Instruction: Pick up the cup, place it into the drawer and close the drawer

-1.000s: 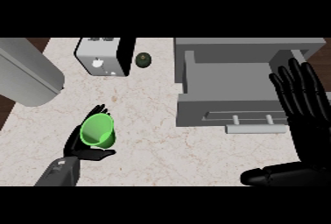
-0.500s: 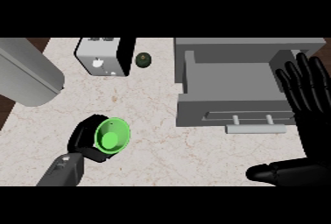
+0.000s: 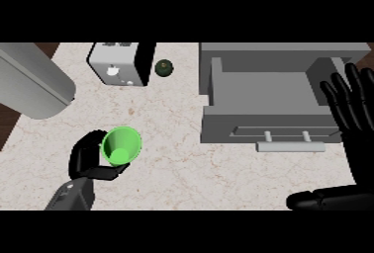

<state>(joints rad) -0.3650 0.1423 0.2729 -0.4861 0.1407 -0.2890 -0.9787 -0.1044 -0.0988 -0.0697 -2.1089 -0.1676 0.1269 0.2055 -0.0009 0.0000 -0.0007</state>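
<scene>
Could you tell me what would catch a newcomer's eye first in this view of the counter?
The bright green cup stands out at once, held at lower left by the left hand, whose fingers curl round it. Next comes the open grey drawer at the right, its handle facing the robot, with the right hand open beside it, fingers up. At the top stand a toaster and a small dark round object.

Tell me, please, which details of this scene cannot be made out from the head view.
- Cup: its base and near side, hidden by the left hand curled round it.
- Drawer: its right side, hidden behind the right hand.
- Small dark object by the toaster: too small to identify.
- Grey cylinder: cut off by the left edge.
</scene>
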